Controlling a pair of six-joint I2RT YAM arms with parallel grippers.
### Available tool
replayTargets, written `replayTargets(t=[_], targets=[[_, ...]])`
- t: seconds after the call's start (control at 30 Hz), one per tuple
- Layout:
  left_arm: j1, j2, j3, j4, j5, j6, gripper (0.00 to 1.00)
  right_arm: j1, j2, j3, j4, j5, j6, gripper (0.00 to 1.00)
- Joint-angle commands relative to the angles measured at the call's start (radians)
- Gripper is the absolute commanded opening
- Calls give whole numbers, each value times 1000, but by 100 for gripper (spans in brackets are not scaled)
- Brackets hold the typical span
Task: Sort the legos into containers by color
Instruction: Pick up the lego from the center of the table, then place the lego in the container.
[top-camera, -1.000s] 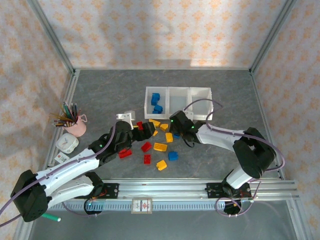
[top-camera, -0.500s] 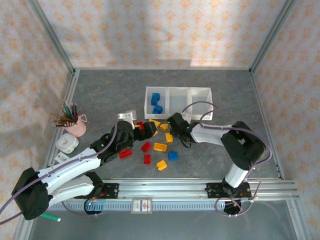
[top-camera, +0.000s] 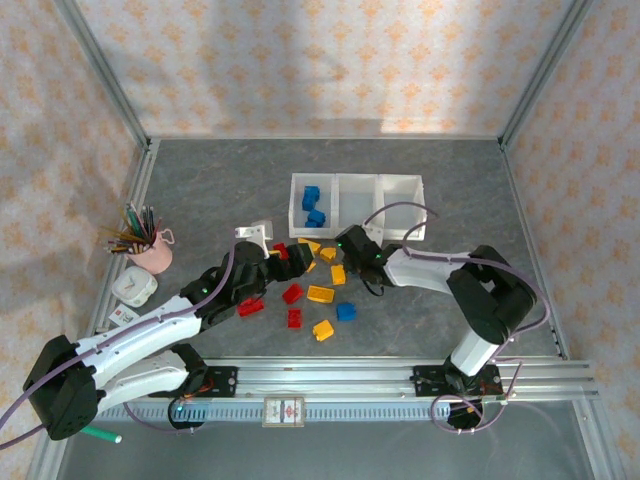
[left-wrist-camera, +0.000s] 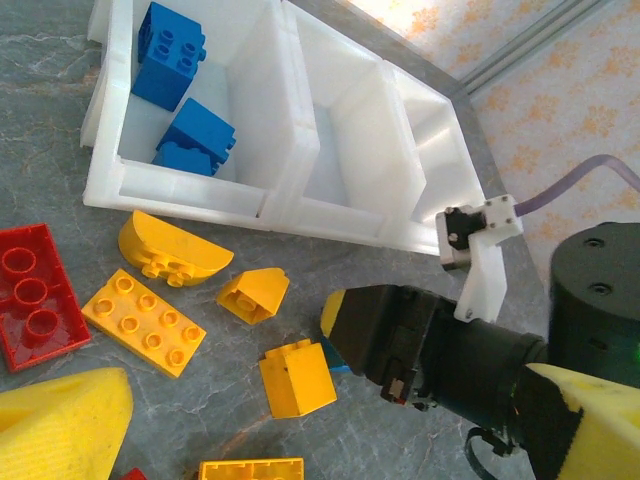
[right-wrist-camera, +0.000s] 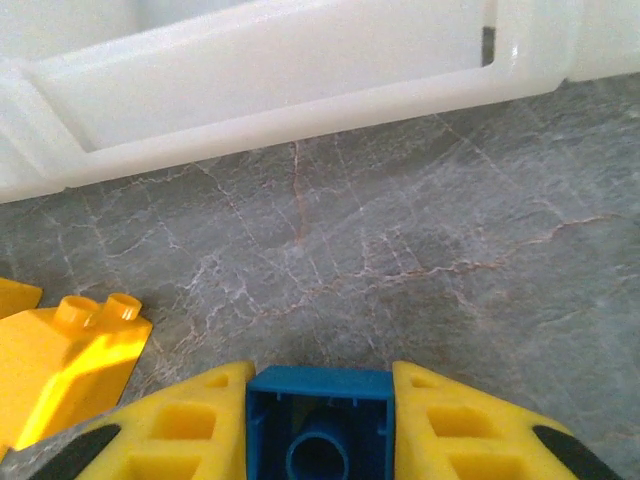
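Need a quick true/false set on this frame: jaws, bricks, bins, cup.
1. The right jaws are shut on a small blue plastic lego brick. True.
2. The left jaws grip a red brick. False: they stand open, and the flat red plastic brick lies on the grey table.
3. Several blue bricks lie in the left bin of the translucent white plastic tray. True.
4. The pink pencil cup stands right of the tray. False: it stands left of it.

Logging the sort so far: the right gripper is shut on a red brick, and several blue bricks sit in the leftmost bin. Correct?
Not quite: the brick in the right gripper is blue, not red, as the right wrist view shows. Several blue bricks do sit in the leftmost bin.
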Motion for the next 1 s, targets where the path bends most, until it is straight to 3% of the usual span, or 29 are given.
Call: replayTargets(t=[0.0, 0.33, 0.5, 0.9, 0.97], targets=[[-7, -23, 10, 22, -27, -6, 99, 2, -66, 12, -54, 58, -34, 27], [-3, -87, 59, -77, -123, 48, 99, 3, -68, 216, -123, 55, -160, 28], [30, -88, 88, -118, -131, 80, 99, 1, 74, 419, -136, 59, -202, 28], [172, -88, 66, -88, -20, 83, 99, -43, 436, 842, -198, 83, -295, 29], [182, -87, 63, -81, -9, 81, 99, -49, 475, 874, -209, 106, -308, 34]])
